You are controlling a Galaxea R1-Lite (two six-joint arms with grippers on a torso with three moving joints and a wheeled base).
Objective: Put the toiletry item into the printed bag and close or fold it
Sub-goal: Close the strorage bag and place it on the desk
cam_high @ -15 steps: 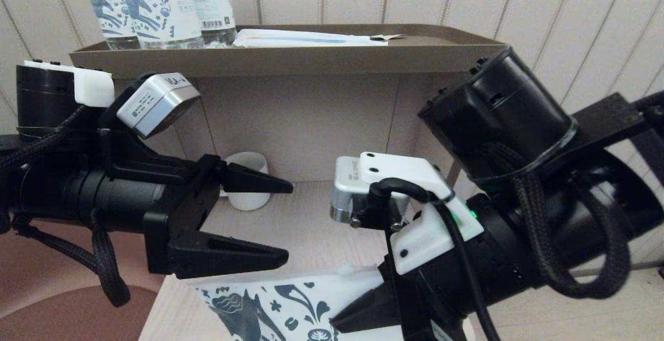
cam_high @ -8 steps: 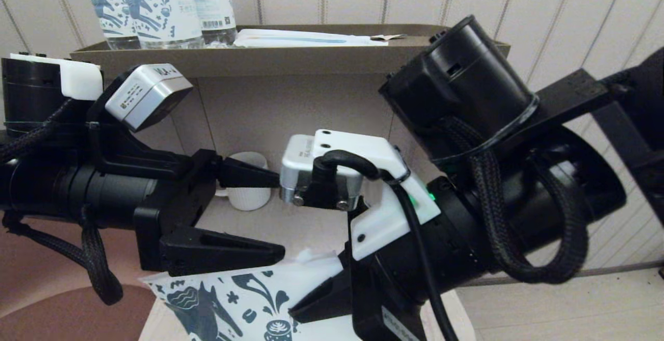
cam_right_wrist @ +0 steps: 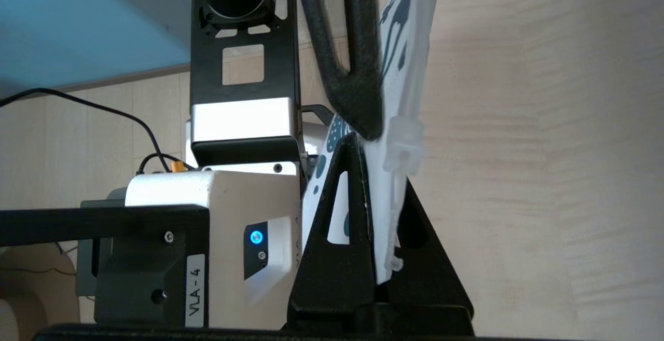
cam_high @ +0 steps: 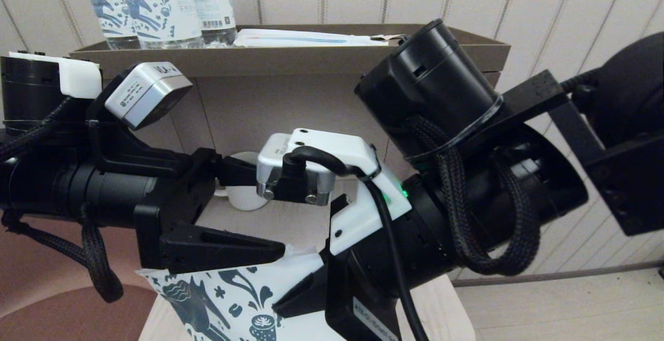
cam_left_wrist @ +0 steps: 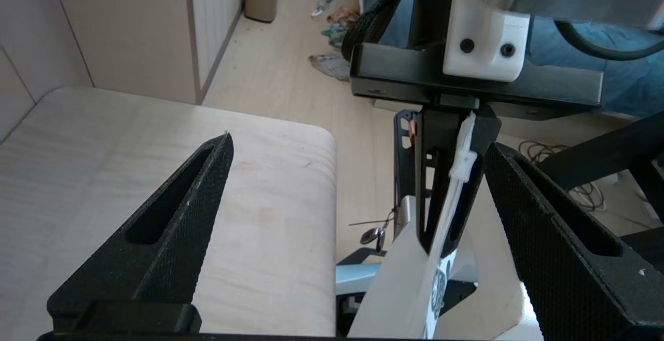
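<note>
The printed bag (cam_high: 223,299) hangs low in front of me, white with a dark teal horse and cup. My right gripper (cam_high: 277,304) is shut on its zip edge, the fingers pinching it from both sides (cam_right_wrist: 381,175), and the white slider (cam_right_wrist: 404,144) sits just past the fingertips. My left gripper (cam_high: 275,216) is open and faces the right one. The bag (cam_left_wrist: 415,278) and its slider (cam_left_wrist: 463,164) lie inside the gap between the left jaws (cam_left_wrist: 358,141), close to one finger (cam_left_wrist: 550,232). The toiletry item is not in view.
A brown tray (cam_high: 290,60) on top of the shelf holds clear bottles with horse labels (cam_high: 155,9) and a long white packet with a blue stripe (cam_high: 306,38). A white cup (cam_high: 244,201) stands at the back of the light wooden table (cam_left_wrist: 78,149).
My right arm has swung left and slightly up, carrying the bag toward the left gripper, so its zip edge now lies between the open left fingers. The left arm has barely moved.
</note>
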